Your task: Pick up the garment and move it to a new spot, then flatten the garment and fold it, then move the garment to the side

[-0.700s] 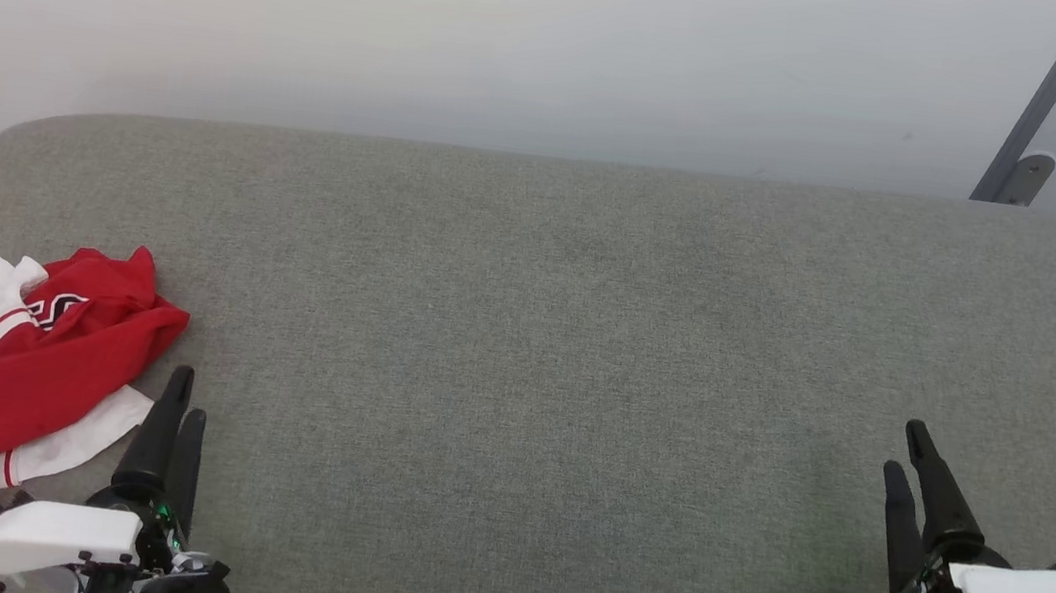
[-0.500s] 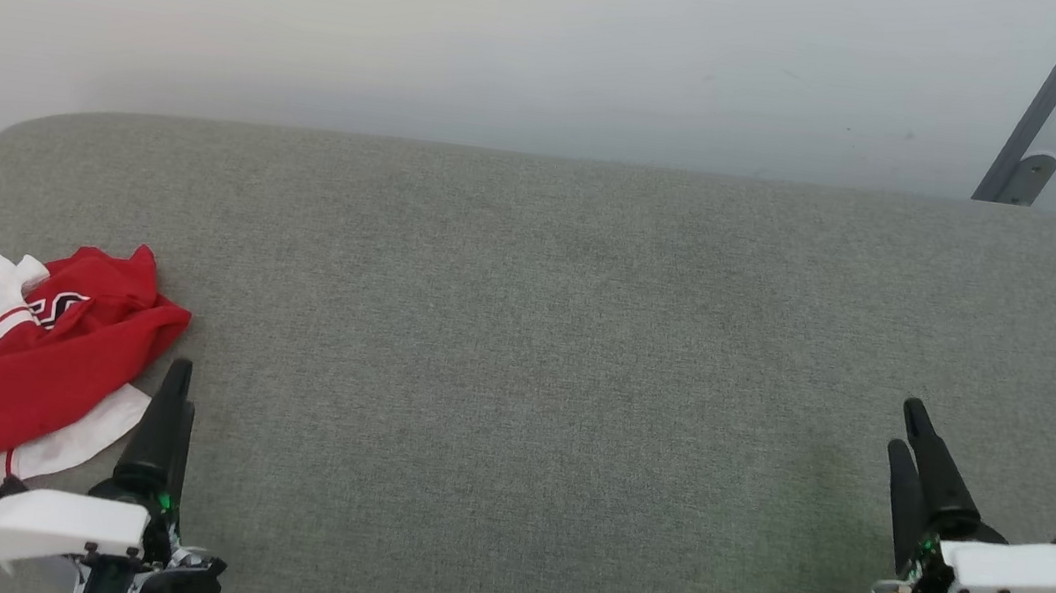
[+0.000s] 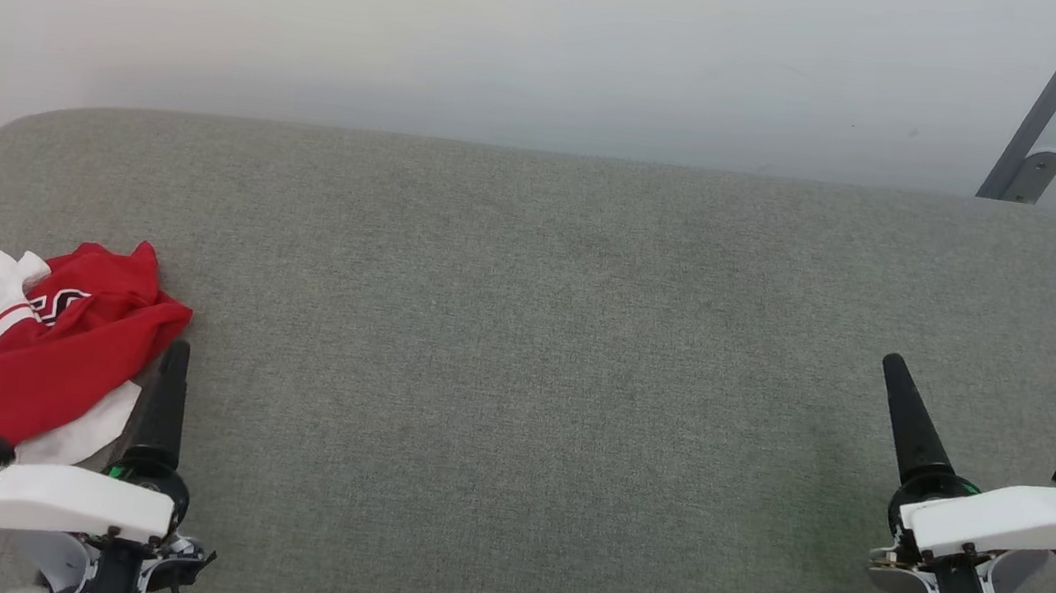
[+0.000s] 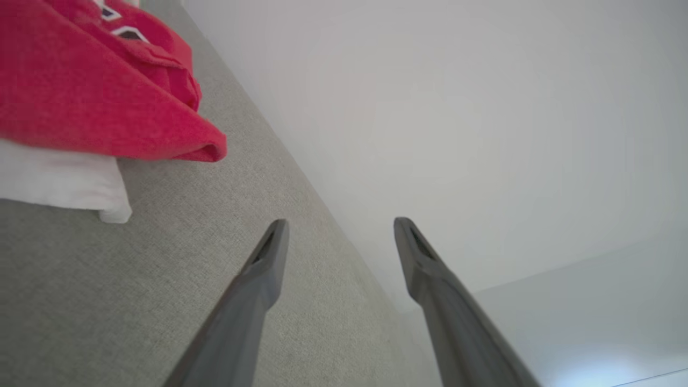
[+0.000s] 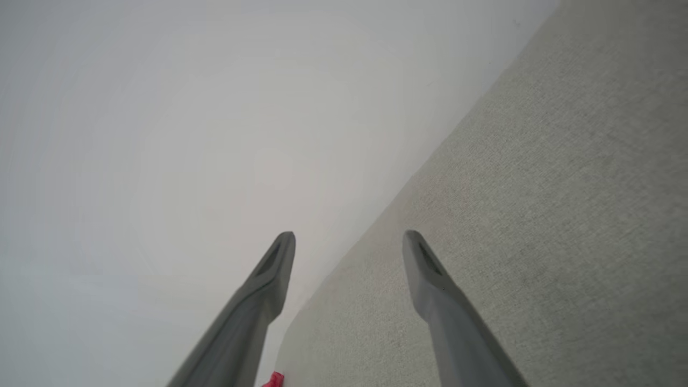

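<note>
My head camera looks down across the grey cushion; both wrist cameras, low and rolled sideways, share its far edge and the white wall.

One garment, one grey padded surface, one metal bar, two grippers: left gripper, right gripper.

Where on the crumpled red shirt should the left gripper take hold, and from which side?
Likely the thick red fold on the garment, nearest the open left gripper, approached from that side: it bulges off the cushion, while the white sleeve lies flat.
</note>
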Controlling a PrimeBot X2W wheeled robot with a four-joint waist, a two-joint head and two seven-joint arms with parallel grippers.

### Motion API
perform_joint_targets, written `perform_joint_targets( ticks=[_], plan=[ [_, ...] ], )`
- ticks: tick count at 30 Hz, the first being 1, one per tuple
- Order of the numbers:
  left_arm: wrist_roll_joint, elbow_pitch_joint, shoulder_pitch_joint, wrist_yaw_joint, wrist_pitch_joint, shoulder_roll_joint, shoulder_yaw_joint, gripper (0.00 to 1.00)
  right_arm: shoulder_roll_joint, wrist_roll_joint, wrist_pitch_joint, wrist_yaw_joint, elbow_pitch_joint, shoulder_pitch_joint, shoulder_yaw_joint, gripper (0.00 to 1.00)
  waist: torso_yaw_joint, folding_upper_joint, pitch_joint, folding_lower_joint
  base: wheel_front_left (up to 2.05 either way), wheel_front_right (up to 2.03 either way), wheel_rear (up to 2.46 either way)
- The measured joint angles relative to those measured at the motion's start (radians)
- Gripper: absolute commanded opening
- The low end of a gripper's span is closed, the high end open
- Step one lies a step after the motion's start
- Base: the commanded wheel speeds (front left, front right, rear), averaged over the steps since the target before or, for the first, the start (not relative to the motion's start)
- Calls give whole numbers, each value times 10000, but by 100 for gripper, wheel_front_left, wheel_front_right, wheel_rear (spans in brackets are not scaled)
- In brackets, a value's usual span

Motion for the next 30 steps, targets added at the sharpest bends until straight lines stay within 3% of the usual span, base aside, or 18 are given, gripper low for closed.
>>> perform_joint_targets(
  ticks=[14, 30],
  plan=[
    [3009, -132, -92, 215, -500, 247, -339, 100, -98, -3405, -485, 0, 165, -180, -334, 100, 10, 0, 28, 0, 0, 0, 0],
    [5267, -113, -104, 479, -1007, 573, -792, 100, -77, -7181, -995, 0, 309, -379, -606, 100, -13, 0, 77, 0, 0, 0, 0]
  ],
)
